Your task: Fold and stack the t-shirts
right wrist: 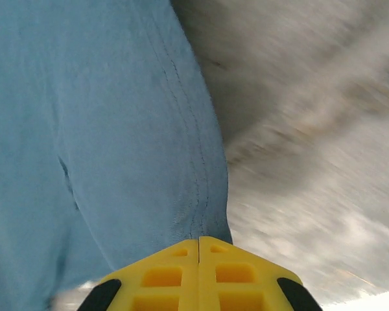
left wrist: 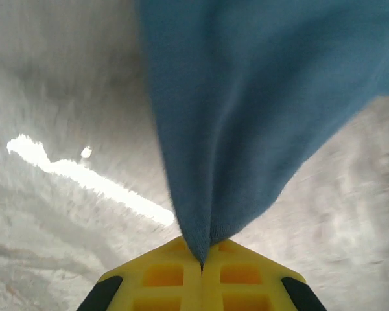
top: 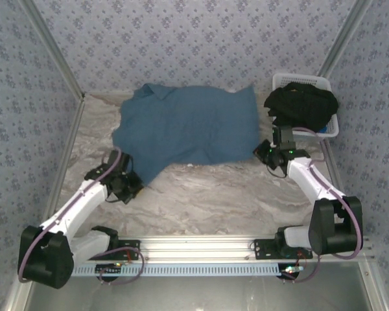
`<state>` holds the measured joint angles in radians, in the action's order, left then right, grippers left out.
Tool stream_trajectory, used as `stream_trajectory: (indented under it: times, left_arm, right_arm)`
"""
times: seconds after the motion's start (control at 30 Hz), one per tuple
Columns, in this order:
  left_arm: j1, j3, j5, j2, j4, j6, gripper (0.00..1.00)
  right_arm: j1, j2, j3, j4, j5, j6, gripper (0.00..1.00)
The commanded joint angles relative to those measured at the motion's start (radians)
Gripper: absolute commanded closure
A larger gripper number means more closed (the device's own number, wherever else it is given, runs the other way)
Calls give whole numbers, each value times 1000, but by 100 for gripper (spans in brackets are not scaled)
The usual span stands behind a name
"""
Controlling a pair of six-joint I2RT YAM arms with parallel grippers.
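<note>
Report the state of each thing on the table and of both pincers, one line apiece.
teal-blue t-shirt: unfolded, spread on the table, two near corners pinched.
white basket: upright at the far right corner, loaded.
black t-shirts: crumpled heap in the white basket, unfolded.
left pincer: shut on the teal-blue t-shirt's corner.
right pincer: shut on the teal-blue t-shirt's edge.

The teal t-shirt (top: 188, 126) is soft matt knit cloth, slightly fuzzy, with a stitched hem. The black t-shirts (top: 301, 103) are matt cloth. The basket (top: 301, 79) is smooth white slatted plastic. The table (top: 214, 194) is marble-look, smooth, with a faint sheen. My left gripper (left wrist: 201, 264) and my right gripper (right wrist: 199, 243) are matt yellow moulded plastic. The rail (top: 201, 246) is brushed metal.
</note>
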<state>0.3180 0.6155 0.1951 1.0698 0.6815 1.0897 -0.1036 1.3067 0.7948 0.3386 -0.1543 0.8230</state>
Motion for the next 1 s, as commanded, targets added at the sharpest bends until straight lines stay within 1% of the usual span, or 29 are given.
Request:
stream_trajectory:
  times: [0.0,0.07,0.17,0.2,0.27,0.4,0.47,0.53,0.6,0.67,0.7,0.83,0.87,0.97]
  left_arm:
    - [71,9,38,43,-132,49,100]
    - [104,11,26,76,-101,66,100]
    - [138,12,15,78,-68,114,100]
    - [152,24,-11,68,-19,137,100]
    - [181,43,-55,41,68,178,100]
    - [215,30,-78,-56,160,291,100]
    - [237,42,-122,-119,254,339,100]
    - [251,71,-191,-191,383,376,100]
    - [253,86,-235,-258,445,389,100]
    - [252,74,-246,-315,462,401,100]
    - [252,56,-233,-327,461,410,100]
    - [256,-50,-113,-325,374,431,100]
    - [259,-56,-111,-330,375,440,100]
    - [261,-28,-154,-350,413,451,100]
  right_arm:
    - [-3,-20,-5,107,137,-6,100]
    - [-1,-14,-5,176,155,-26,100]
    - [-2,-33,0,255,228,-32,100]
    - [-4,-40,-1,290,251,-31,100]
    - [-5,-52,-11,328,257,-31,100]
    - [-4,-89,-49,367,264,-39,100]
    - [-4,-126,-63,400,276,-50,100]
    - [-2,-173,-68,448,296,-55,100]
    - [-2,-220,-78,476,306,-61,100]
    - [-2,-254,-94,503,317,-62,100]
    - [-2,-262,-105,516,307,-60,100]
    - [11,-271,-172,494,262,-60,100]
    - [13,-271,-182,489,262,-58,100]
    - [19,-259,-193,481,273,-62,100]
